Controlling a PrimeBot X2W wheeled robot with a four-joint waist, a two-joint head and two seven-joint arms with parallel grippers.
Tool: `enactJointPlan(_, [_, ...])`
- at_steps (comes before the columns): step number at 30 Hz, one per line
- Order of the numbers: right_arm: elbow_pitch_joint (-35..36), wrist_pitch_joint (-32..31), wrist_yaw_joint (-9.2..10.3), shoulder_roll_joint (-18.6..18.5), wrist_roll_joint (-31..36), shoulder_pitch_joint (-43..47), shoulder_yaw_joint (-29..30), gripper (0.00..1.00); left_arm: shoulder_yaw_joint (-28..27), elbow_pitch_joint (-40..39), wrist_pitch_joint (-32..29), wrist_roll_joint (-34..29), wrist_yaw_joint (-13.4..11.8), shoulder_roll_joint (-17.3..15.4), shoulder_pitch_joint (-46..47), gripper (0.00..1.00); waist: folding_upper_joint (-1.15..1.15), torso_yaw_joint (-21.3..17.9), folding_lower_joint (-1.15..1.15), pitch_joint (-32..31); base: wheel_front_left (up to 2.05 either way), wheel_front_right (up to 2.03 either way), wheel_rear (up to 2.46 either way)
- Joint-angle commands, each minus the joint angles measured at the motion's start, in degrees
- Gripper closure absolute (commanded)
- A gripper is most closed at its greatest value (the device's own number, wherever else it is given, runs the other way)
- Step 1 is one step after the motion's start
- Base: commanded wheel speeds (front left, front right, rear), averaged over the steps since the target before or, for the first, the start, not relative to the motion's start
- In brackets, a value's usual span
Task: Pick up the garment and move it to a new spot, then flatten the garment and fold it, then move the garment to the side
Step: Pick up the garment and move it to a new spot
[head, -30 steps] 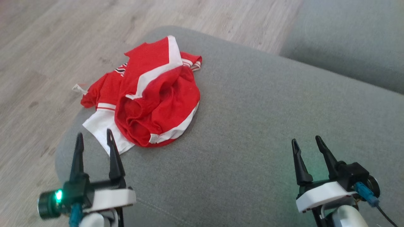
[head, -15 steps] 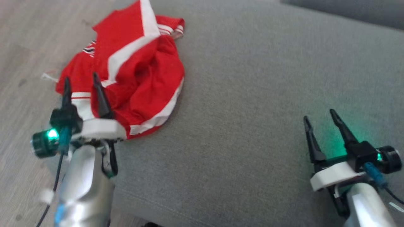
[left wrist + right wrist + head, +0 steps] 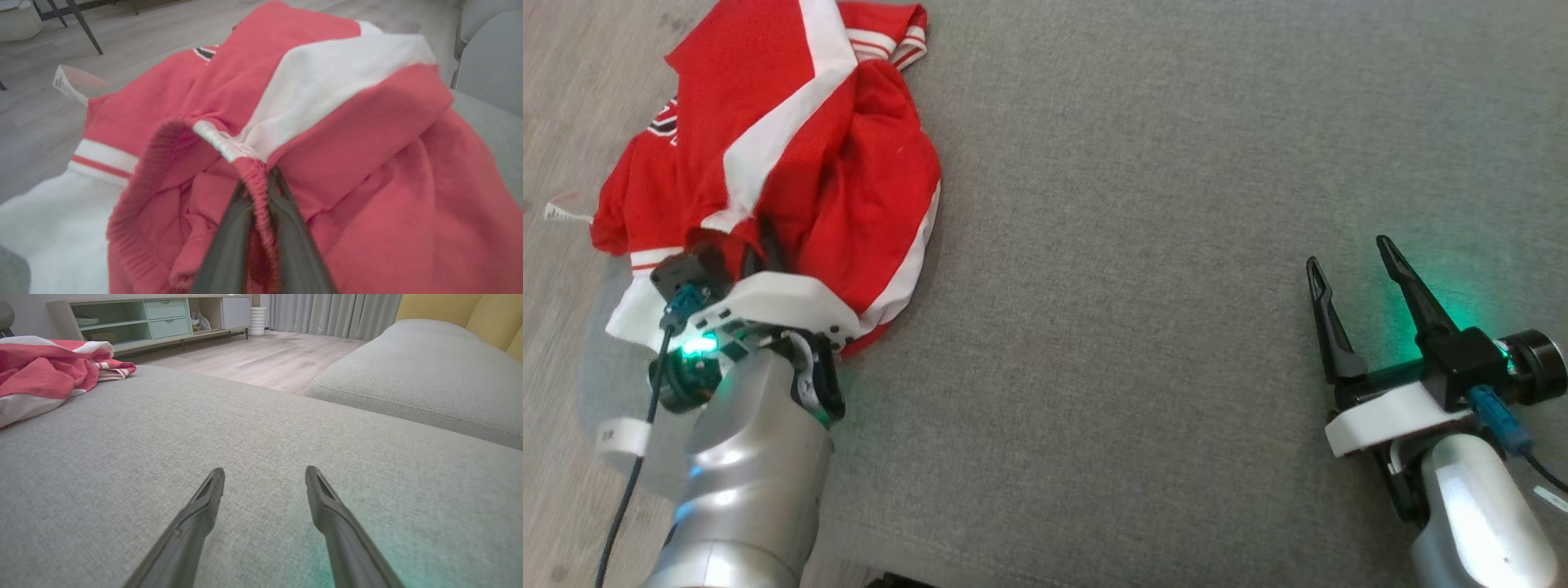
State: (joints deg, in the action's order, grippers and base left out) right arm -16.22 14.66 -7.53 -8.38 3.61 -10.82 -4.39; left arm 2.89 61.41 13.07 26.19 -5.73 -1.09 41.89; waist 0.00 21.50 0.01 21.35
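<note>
The garment [image 3: 849, 180] is a crumpled red piece with white bands, lying at the left end of the grey cushion [image 3: 1135, 245], with part of it reaching over the cushion's edge. My left gripper [image 3: 753, 249] is pushed into its near side, fingertips buried in the cloth. In the left wrist view the left gripper [image 3: 259, 179] is shut on a gathered elastic hem of the garment [image 3: 367, 143]. My right gripper [image 3: 1346, 251] stands open over bare cushion at the right, far from the garment. The right wrist view has the right gripper [image 3: 265, 469] with nothing between its fingers and the garment [image 3: 41, 371] at far left.
Wooden floor [image 3: 556, 82] runs past the cushion's left edge. A second grey cushion [image 3: 408, 375] lies beyond a gap on the right, with a yellow backrest [image 3: 470, 310] behind it. A low cabinet [image 3: 163, 318] stands across the room. Bare cushion spreads between the two grippers.
The head camera has tilted down and shifted. My left gripper went forward into the garment's near edge and closed on its hem. The right gripper stays open.
</note>
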Motion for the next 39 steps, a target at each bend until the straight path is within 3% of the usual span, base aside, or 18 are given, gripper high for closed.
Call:
enactJointPlan(1, [0.49,0.34,0.04,0.16,-0.07,-0.45,-1.19,0.00,-1.01,-1.29,1.33,-0.54,0.37,-1.89,2.10,1.00,0.00,-0.65,-0.01,-1.07,0.00,0.00,0.00])
enactJointPlan(8, [-0.98,0.34,0.04,3.17,-1.02,-0.25,-2.31,0.00,-1.34,-11.39,1.90,-6.54,-2.93,-6.81,2.89,1.00,0.00,-5.98,-0.01,-7.56,0.00,0.00,0.00])
enactJointPlan(14, [-1.90,0.34,0.04,4.93,-2.36,0.66,-3.08,0.00,-0.30,-18.39,1.92,-9.90,-3.06,-9.39,2.87,1.00,0.00,-12.50,-0.01,-13.02,0.00,0.00,0.00])
enactJointPlan(23, [-0.53,0.34,0.04,5.48,-7.86,4.03,-5.37,0.00,4.16,-27.92,-4.49,-12.36,0.85,-12.86,4.69,1.00,0.00,-28.76,-0.01,-20.15,0.00,0.00,0.00])
enactJointPlan(29, [0.93,0.34,0.04,5.49,-9.35,4.98,-5.74,0.00,7.13,-34.03,-9.63,-12.16,3.34,-11.80,8.33,1.00,0.00,-37.67,-0.01,-19.54,0.00,0.00,0.00])
enactJointPlan(35, [1.58,0.34,0.04,5.49,-10.79,3.67,-5.93,0.00,7.95,-33.88,-11.36,-8.28,7.24,-8.54,14.16,1.00,0.00,-43.44,-0.01,-18.00,0.00,0.00,0.00])
enactJointPlan(39, [2.30,0.34,0.04,5.49,-11.59,3.30,-5.80,0.00,9.53,-32.18,-12.31,-7.06,9.47,-6.83,17.94,1.00,0.00,-44.29,-0.01,-17.09,0.00,0.00,0.00])
